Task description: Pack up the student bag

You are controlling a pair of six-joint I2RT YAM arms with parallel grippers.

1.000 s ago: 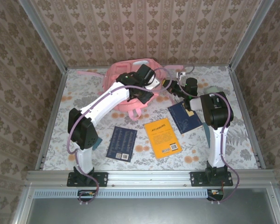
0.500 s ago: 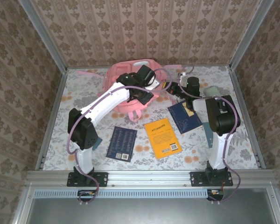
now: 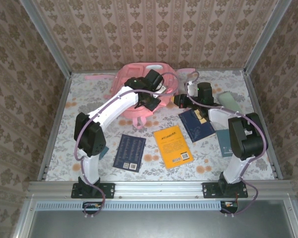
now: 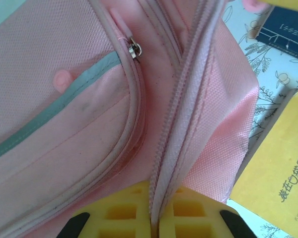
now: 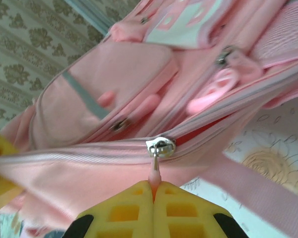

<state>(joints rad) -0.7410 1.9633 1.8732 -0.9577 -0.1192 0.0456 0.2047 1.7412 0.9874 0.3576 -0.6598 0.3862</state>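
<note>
We count one pink backpack (image 3: pixel 123 82), two dark blue books (image 3: pixel 129 151) (image 3: pixel 191 127), one yellow book (image 3: pixel 173 146) and two robot arms (image 3: pixel 111 109) (image 3: pixel 243 136).

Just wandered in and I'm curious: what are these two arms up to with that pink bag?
They're working on the zip of the student bag. The left pincer is clamped on the fabric edge along the zip, while the right pincer pinches the pink zipper pull. A yellow book and two dark blue books lie on the table, not yet packed.

The yellow book (image 4: pixel 280 183) bears Chinese characters, seemingly 装在口袋里的, cut off at the edge.
</note>
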